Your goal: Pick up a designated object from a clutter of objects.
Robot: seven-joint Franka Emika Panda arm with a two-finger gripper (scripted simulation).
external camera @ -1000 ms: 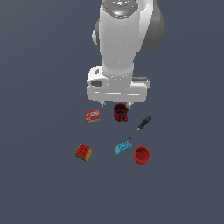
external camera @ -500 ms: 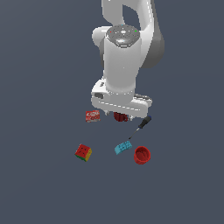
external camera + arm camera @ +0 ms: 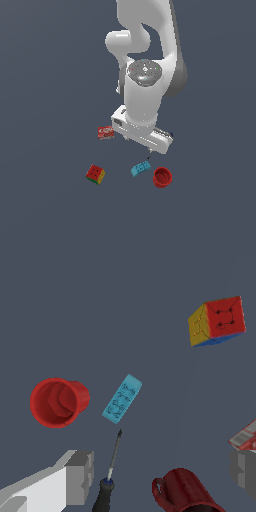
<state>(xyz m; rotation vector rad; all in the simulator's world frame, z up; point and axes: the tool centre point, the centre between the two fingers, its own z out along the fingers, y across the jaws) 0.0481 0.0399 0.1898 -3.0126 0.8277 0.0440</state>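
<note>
- Wrist view gives you what the exterior view hides: the dark mug (image 3: 187, 491) and the screwdriver (image 3: 111, 473) both sit under the arm; the exterior view shows only bits of the screwdriver and no mug.
- Exterior view gives you the whole spread: packet (image 3: 105, 132) towards that view's left, cube (image 3: 95, 174) lower left, brick (image 3: 141, 168) and red cup (image 3: 162, 177) side by side below the gripper body.
- Gripper (image 3: 160, 473): fingers (image 3: 80, 476) set wide apart, nothing between them.
- Brick lies flat on the floor, studs up, between cup and cube, much closer to the cup. It touches nothing.
- Room: bare floor on both long sides of the brick; the cup is just beside one of them. The screwdriver tip stops just short of one short end.
- Long axis: diagonal in both views, roughly in line with the screwdriver shaft.
</note>
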